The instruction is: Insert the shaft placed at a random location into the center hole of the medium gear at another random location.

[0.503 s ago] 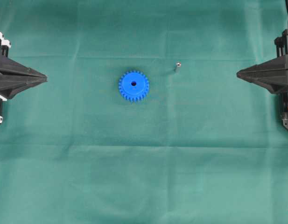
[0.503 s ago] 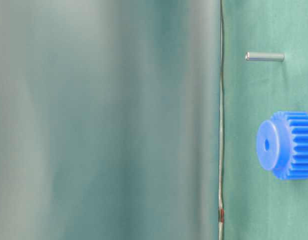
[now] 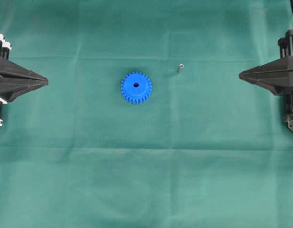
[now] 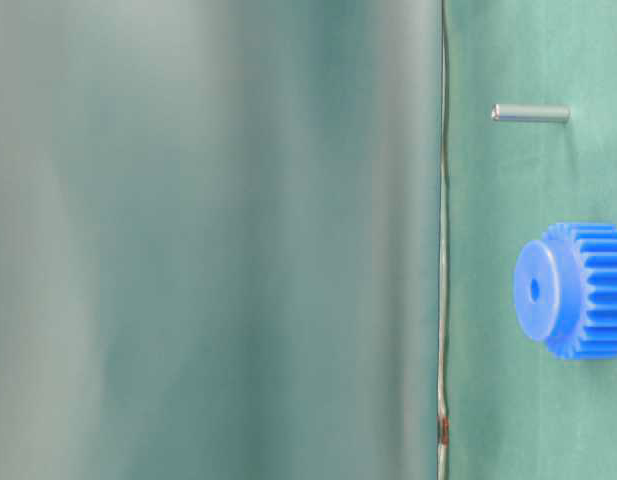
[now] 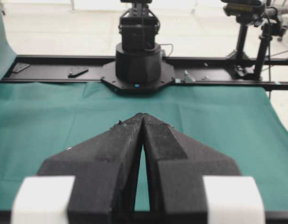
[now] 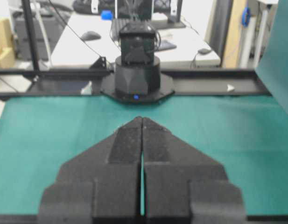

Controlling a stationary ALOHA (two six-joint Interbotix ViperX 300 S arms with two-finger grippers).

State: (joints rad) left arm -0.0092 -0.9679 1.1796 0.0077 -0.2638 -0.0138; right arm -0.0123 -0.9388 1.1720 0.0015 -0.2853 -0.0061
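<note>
Nothing started yet, by the look of it: L gripper (image 3: 45, 82) sits at the far left edge of the overhead view, black wedge fingers pressed together, tips meeting in the wrist view w/ nothing between them. Moving right, the gear (image 3: 136, 87) lies flat just left of frame center, bright blue plastic, round, crisp teeth all round, raised smooth hub; its hole (image 3: 136, 85) is a small dark dot dead center, empty. Table-level view shows the hub face and ribbed tooth flanks clearly. Right of it and a bit higher in frame, well apart from the gear, the shaft (image 3: 180, 67): tiny, thin, silver-grey metal pin, smooth, one end shiny. It stands upright. All rests on the green cloth (image 3: 146, 180), matte woven fabric w/ faint fold creases. Far right edge, R gripper (image 3: 241, 75): same black wedge shape, fingers together too, holding nothing. So what's left is everything: pick the pin, carry it over, line it up w/ the hole, push in.
</note>
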